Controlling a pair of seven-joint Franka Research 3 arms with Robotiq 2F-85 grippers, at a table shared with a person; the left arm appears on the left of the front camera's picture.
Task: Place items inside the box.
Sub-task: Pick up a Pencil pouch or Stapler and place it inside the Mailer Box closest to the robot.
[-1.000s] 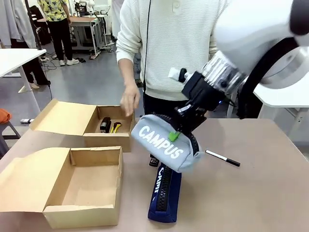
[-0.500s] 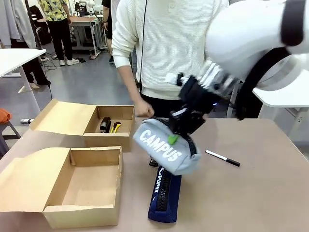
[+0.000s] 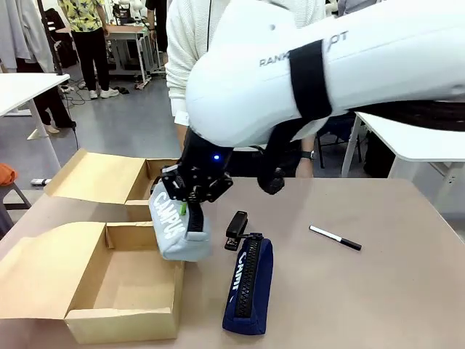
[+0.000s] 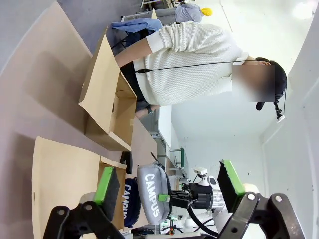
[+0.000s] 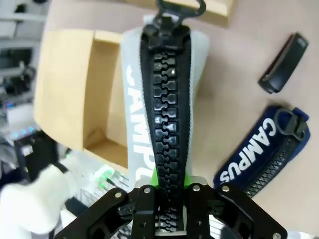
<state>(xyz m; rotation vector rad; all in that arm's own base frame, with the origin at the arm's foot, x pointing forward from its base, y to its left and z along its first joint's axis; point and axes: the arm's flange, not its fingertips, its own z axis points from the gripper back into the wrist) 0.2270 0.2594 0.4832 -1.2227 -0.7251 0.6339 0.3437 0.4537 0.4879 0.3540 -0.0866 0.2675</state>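
Observation:
My right gripper (image 3: 186,211) is shut on the grey "CAMPUS" pencil case (image 3: 175,231), which hangs over the right wall of the near open cardboard box (image 3: 124,315). In the right wrist view the case's black zip (image 5: 163,94) runs up from the closed fingers (image 5: 145,201), above that box (image 5: 70,89). On the table lie a black stapler (image 3: 236,229), the navy zip pencil case (image 3: 248,286) and the black-capped white marker (image 3: 334,238). My left gripper (image 4: 167,185) is open and holds nothing. The second stapler and the yellow knife are hidden.
A second open cardboard box (image 3: 99,179) stands behind the near one, partly covered by my right arm. A person in a white sweater (image 3: 190,43) stands at the far side of the table. Bare tabletop lies to the right of the marker.
My right arm has swung left with the grey case, from mid-table to the near box's right wall. A black stapler now lies by the navy case. The person's hand has drawn back.

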